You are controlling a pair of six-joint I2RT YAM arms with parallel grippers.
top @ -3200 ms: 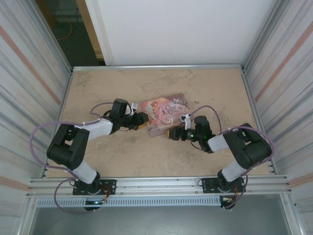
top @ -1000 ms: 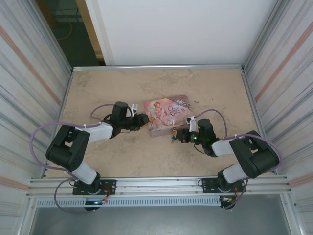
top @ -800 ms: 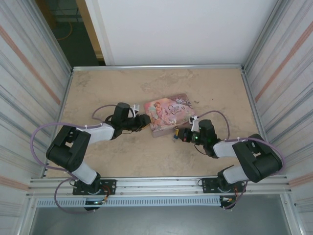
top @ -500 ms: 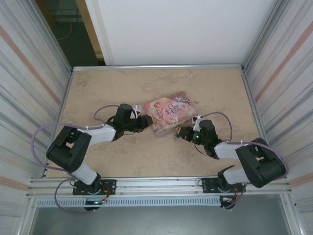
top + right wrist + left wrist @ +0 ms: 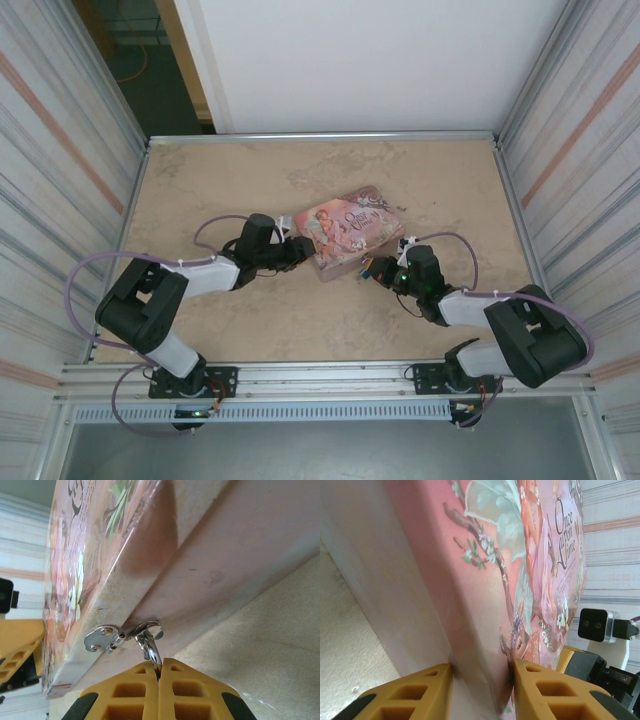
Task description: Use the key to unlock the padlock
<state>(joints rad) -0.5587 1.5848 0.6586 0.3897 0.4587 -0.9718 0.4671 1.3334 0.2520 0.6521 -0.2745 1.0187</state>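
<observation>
The task looks to be in its late part. The padlock [image 5: 150, 650] hangs by its thin shackle through the hasp [image 5: 102, 633] on the near side of the tin [image 5: 345, 232], so the tin is fastened; the right gripper [image 5: 160, 666] is closed tight on that shackle just below the hasp, its yellow fingers meeting with only the metal between them, and the lock's body is hidden behind them; the left gripper [image 5: 481, 669] is clamped on the tin's left corner, one finger on the illustrated lid and one on the plain side wall, which I take as steadying the tin; the tin lies flat near the middle of the worktop [image 5: 220, 190], with both arms reaching in low, one from each side.

What is left, as I judge it, is only the end of the job: the shackle must be sprung free of the hasp; the thin metal in the right fingers is probably the shackle alone, though the view is too close to rule out a key beside it.

Counted: one tin; one padlock; one hasp; two grippers, each closed on something.
</observation>
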